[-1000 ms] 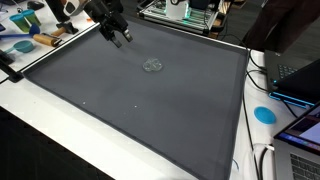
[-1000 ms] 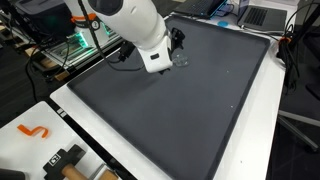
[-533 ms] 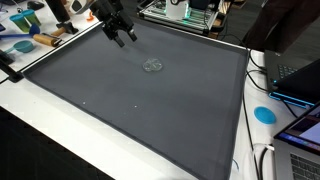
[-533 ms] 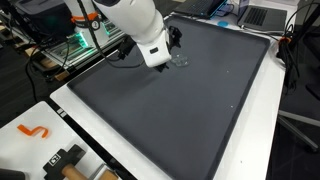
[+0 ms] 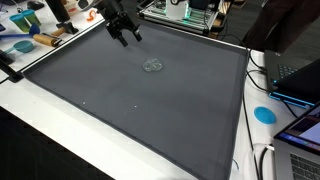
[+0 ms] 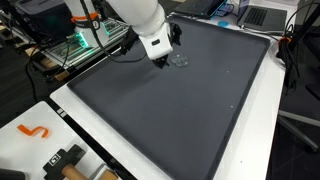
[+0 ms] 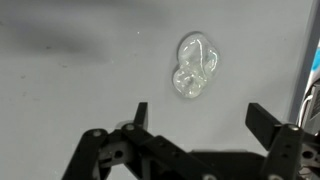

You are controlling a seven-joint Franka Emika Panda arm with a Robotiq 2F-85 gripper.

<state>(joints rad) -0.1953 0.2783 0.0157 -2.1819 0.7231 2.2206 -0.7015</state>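
A small clear crumpled plastic piece (image 5: 152,66) lies on the dark grey mat (image 5: 130,100). It also shows in the wrist view (image 7: 194,66) and faintly in an exterior view (image 6: 181,59). My gripper (image 5: 128,36) hangs open and empty above the mat's far part, apart from the plastic piece. In the wrist view the two black fingers (image 7: 200,118) stand wide apart with bare mat between them, and the plastic piece lies beyond the fingertips. In an exterior view the white wrist hides most of the gripper (image 6: 168,50).
The mat lies on a white table (image 5: 40,130). Tools and a blue dish (image 5: 20,45) lie off one edge, laptops and a blue disc (image 5: 265,114) off another. An orange hook (image 6: 33,131) and a black tool (image 6: 62,160) lie on the white table edge. A rack with electronics (image 6: 80,45) stands behind.
My gripper has moved a little sideways above the mat, staying open. The plastic piece has not moved.
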